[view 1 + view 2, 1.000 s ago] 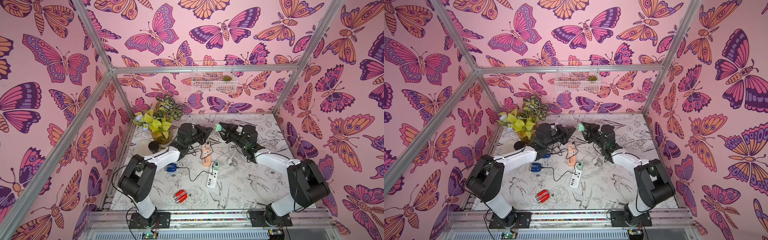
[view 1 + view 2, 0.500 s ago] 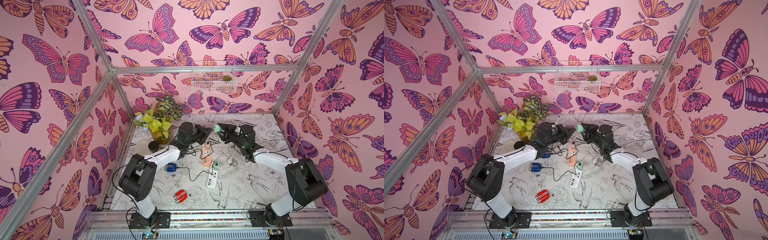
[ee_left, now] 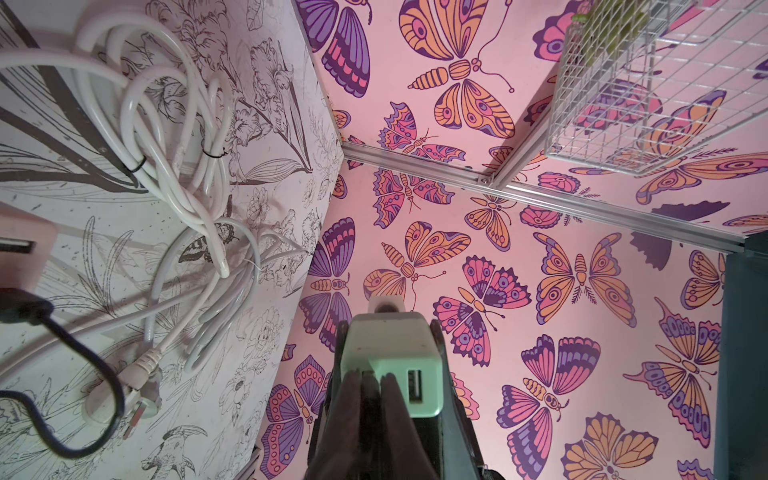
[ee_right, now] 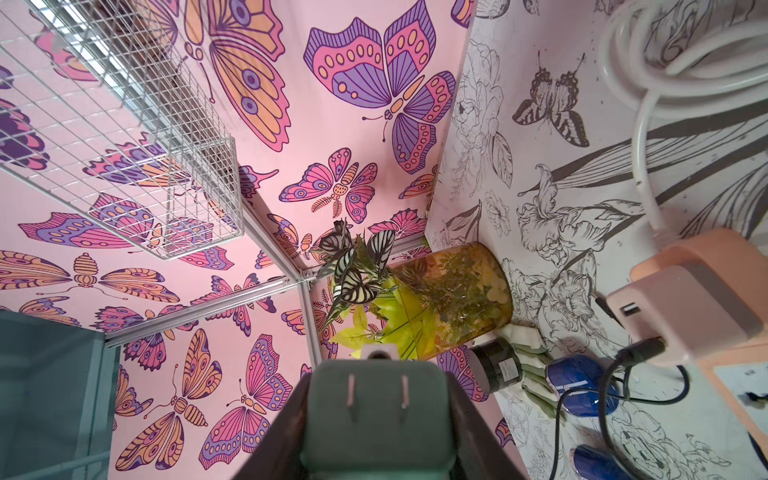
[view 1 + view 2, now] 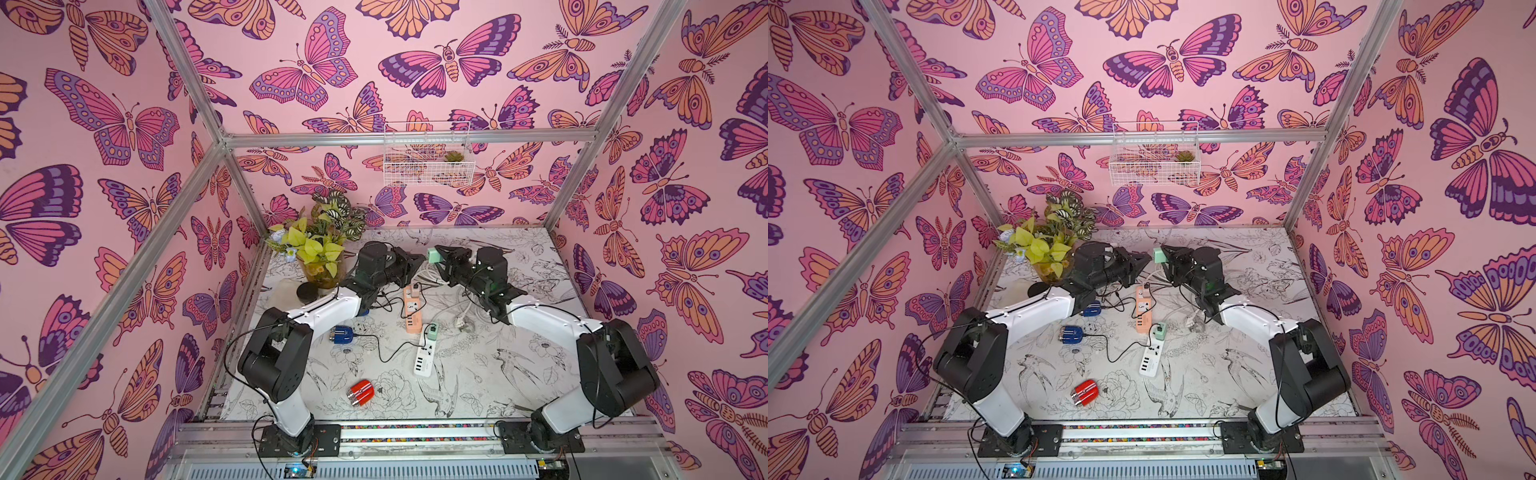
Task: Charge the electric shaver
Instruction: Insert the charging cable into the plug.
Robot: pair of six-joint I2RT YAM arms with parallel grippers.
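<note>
My right gripper (image 5: 441,254) (image 4: 377,374) is shut on a pale green charger adapter (image 5: 434,254) (image 5: 1158,254) (image 4: 376,419), held above the table's far middle with its two prongs toward the right wrist camera. My left gripper (image 5: 422,259) (image 3: 370,376) points at the adapter (image 3: 395,353) from the left, shut on a thin dark thing that looks like a cable plug, pressed against the adapter's face beside a free USB port. Two blue shavers (image 5: 343,334) (image 4: 582,390) with black cables lie below the left arm. A red shaver (image 5: 361,392) lies near the front.
An orange power strip (image 5: 412,309) and a white power strip (image 5: 424,359), which carries another green adapter, lie mid-table. Coiled white cords (image 3: 174,137) lie behind them. A potted plant (image 5: 320,249) and a black jar (image 5: 307,293) stand at the back left. A wire basket (image 5: 428,166) hangs on the back wall.
</note>
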